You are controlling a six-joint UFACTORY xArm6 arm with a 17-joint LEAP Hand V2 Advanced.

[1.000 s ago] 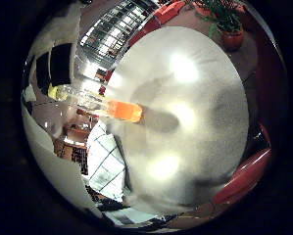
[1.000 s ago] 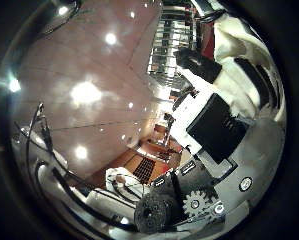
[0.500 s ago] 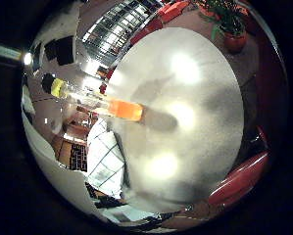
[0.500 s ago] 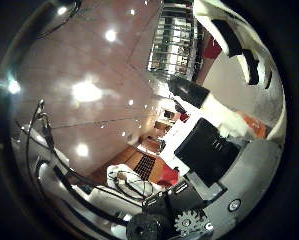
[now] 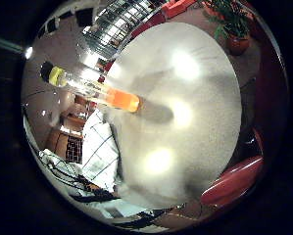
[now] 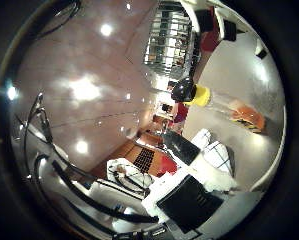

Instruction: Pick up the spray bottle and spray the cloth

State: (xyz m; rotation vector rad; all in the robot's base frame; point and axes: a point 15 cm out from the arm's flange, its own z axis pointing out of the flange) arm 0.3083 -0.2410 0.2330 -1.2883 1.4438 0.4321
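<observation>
Along the lower edge of the thumb-side view, white and black parts of the robot hand point(image 6: 189, 202) reach into frame; they hold nothing visible, and whether the fingers are straight or curled cannot be told from either view. Just beyond them lies a white cloth with a dark grid pattern point(image 6: 216, 152), spread on the round, pale grey speckled tabletop point(image 5: 205, 127); in the little-finger-side view the same cloth sits at lower left, overlapping the table's edge. Further out, at centre left of that view, stands the clear plastic spray bottle point(image 5: 94, 90), orange liquid filling its base, a yellow collar and black spray head at its far end; it appears upright on the table, near the cloth but not touching it, and well apart from the hand. A potted green plant in a terracotta pot point(image 5: 234, 34) stands beyond the table at upper right, and red seating point(image 5: 231, 181) curves at lower right. Judged stage: approach, bottle not yet grasped. Likely hazards: a tall, narrow, lightly filled bottle may tip if a finger strikes it off-centre; a grasp too low would leave the spray head out of reach; glare patches on the table may obscure the transparent wall.
</observation>
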